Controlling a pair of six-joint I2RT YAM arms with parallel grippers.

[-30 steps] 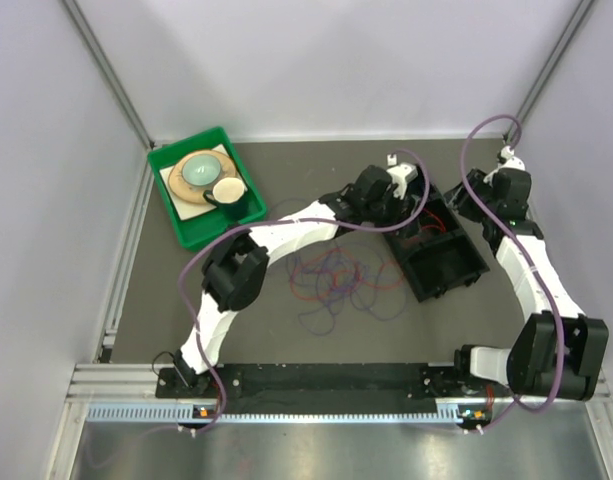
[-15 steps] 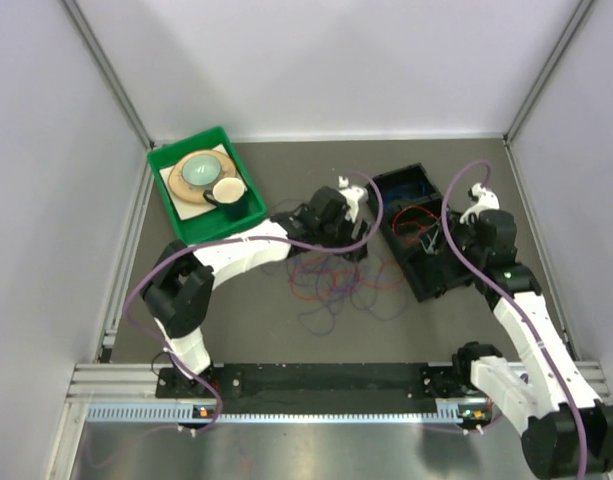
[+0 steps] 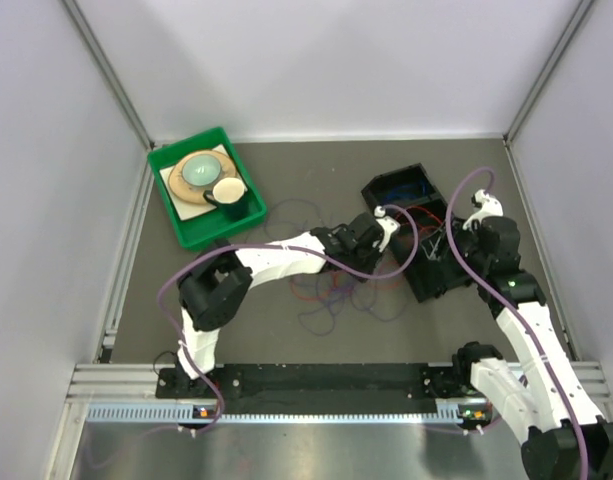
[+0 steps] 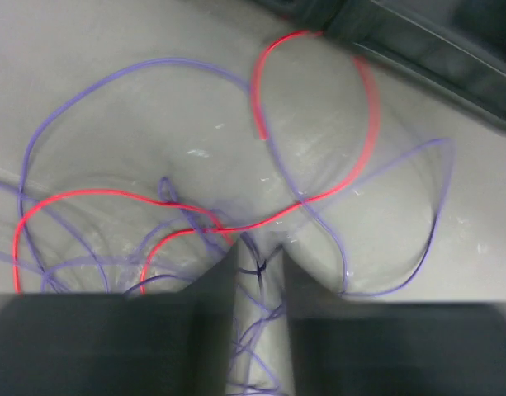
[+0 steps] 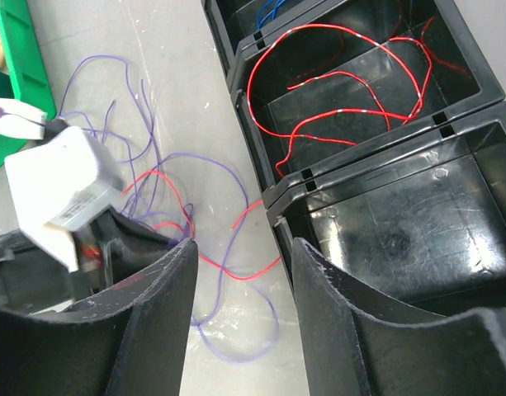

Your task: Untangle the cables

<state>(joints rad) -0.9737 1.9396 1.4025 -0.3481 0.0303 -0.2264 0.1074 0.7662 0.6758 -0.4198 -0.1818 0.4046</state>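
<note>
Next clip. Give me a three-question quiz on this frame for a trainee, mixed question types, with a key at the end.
1. Multiple choice: in the right wrist view, what colour are the cables lying in the middle compartment of the black bin? A red, B purple, C yellow.
2. True or false: the right gripper is clamped on a red cable.
3. Short answer: which gripper sits low in the loose tangle beside the bin, with purple strands running between its fingers?

Key
1. A.
2. False: its jaws stand apart with nothing between them.
3. The left gripper.
</note>
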